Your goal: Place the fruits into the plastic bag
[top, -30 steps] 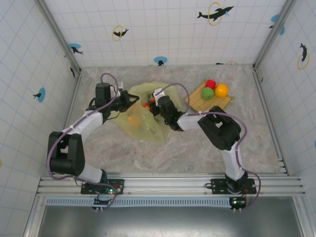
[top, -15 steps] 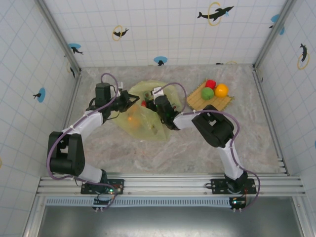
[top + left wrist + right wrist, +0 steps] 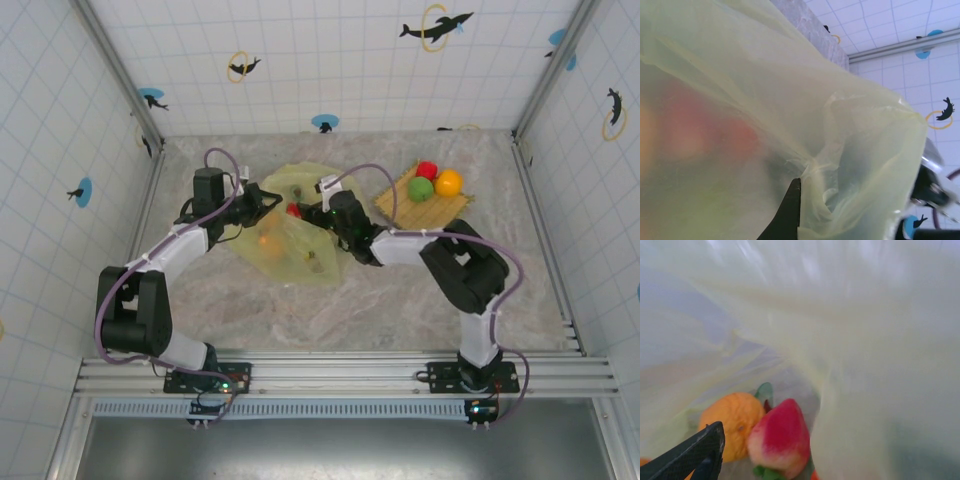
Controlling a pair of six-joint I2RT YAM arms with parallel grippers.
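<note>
Where the plastic bag lay: crumpled on the marbled desk, left of centre, between the two arms.
Bag, look: thin, translucent, yellow-green and creased; from the left wrist camera it filled nearly the whole view, with a red blur showing through the film.
Left gripper: at the bag's far-left edge, jaws together and clamped on a gathered fold of the plastic; one dark finger showed with the film bunched against it.
Right gripper: at the bag's far-right edge, pointing into it from the right, jaws apart and gripping nothing; one dark finger sat in the lower-left corner of its wrist view and the middle was free.
Red-pink fruit: inside the bag, lying loose just ahead of the right gripper, green leaves at its base; no finger touched it.
Orange fruit: inside the bag, touching the red-pink fruit on its left, close above the dark finger.
Orange-yellow fruit: seen from above through the plastic, near the bag's middle; whether it was the same orange one, I could not tell.
Woven mat: on the desk to the right of the bag, close beside it.
Red ball: on the mat's far corner.
Green ball: on the mat, touching the red ball.
Yellow-orange ball: on the mat, just beside the green ball, to its right.
</note>
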